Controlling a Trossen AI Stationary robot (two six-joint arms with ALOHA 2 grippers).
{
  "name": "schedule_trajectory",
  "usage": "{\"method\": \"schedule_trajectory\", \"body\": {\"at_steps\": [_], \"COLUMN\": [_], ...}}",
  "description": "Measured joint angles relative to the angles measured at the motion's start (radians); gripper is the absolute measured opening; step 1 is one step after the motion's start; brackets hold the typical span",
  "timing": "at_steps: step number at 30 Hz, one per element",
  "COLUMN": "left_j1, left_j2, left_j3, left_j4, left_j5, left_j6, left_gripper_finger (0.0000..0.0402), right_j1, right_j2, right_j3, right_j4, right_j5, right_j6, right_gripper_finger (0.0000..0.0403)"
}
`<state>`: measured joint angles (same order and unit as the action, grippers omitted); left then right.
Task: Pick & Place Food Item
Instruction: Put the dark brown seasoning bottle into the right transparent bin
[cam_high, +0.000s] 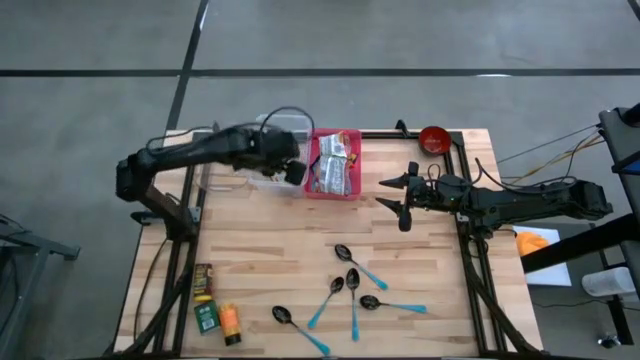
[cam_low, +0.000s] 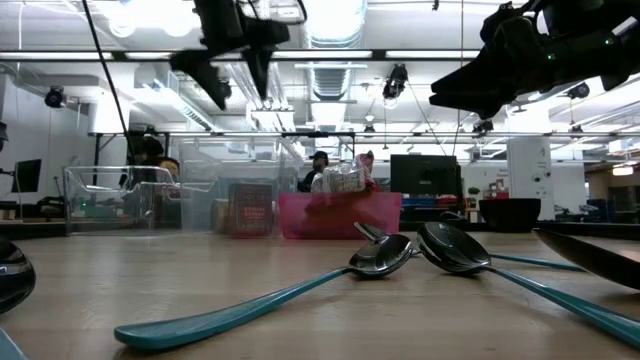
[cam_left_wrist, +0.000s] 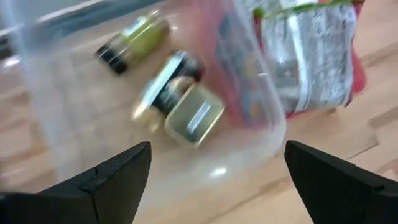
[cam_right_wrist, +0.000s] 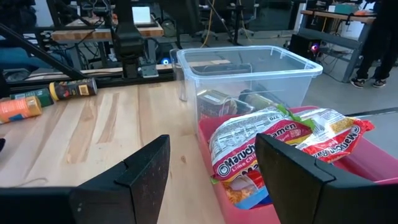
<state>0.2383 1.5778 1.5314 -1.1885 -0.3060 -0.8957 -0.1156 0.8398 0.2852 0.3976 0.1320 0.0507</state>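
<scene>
**Left gripper open over the clear bin, ramen packets waiting in the pink tray**

A pale wooden table (cam_high: 300, 250) stands on a grey workshop floor, with a lab of desks and monitors behind it. At its far edge sit a clear plastic bin (cam_high: 272, 160) and, touching it on the right, a pink tray (cam_high: 334, 190) holding ramen packets (cam_high: 335, 165). In the left wrist view the bin already contains a few small bottles (cam_left_wrist: 177, 93). Several teal-handled spoons (cam_high: 350, 290) lie near the front, three more small bottles (cam_high: 212, 305) lie at the front left corner, and a red bowl (cam_high: 433, 138) sits at the far right.

The left gripper (cam_high: 293, 172) hovers over the bin's near edge, fingers spread wide and holding nothing. The right gripper (cam_high: 395, 195) hangs above the table just right of the tray, pointed at the packets, jaws parted and also empty.

The packets look light and crinkly, with a slick film wrapper around a brittle noodle block. A pinch across the flat middle of the topmost packet, where the block gives something firm to close on, seems safer than the loose sealed ends, which would likely slip or fold. Squeezing hard risks cracking the noodles.
</scene>
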Motion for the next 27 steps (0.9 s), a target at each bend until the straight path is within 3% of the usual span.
{"method": "schedule_trajectory", "body": {"at_steps": [3,10,16,22,27], "left_j1": [-0.099,-0.348,-0.559,-0.710,-0.796], "left_j2": [-0.016,-0.023,-0.033,-0.040,-0.038], "left_j3": [0.000,0.000,-0.043,-0.146,-0.205], "left_j4": [-0.099,-0.369,-0.380,-0.383,-0.383], "left_j5": [-0.049,-0.053,-0.036,0.157,0.310], "left_j6": [-0.133,-0.559,-0.887,-1.211,-1.395], "left_gripper_finger": [0.0368,0.0368,0.0368,0.0368,0.0368], "right_j1": [0.000,0.000,0.000,0.000,0.000], "right_j2": [0.000,0.000,0.000,0.000,0.000], "right_j3": [0.000,0.000,0.000,0.000,0.000], "right_j4": [0.000,0.000,0.000,0.000,0.000], "right_j5": [0.000,0.000,0.000,0.000,0.000], "right_j6": [0.000,-0.001,-0.001,0.001,0.000], "right_gripper_finger": [0.0235,0.0235,0.0235,0.0235,0.0235]}}
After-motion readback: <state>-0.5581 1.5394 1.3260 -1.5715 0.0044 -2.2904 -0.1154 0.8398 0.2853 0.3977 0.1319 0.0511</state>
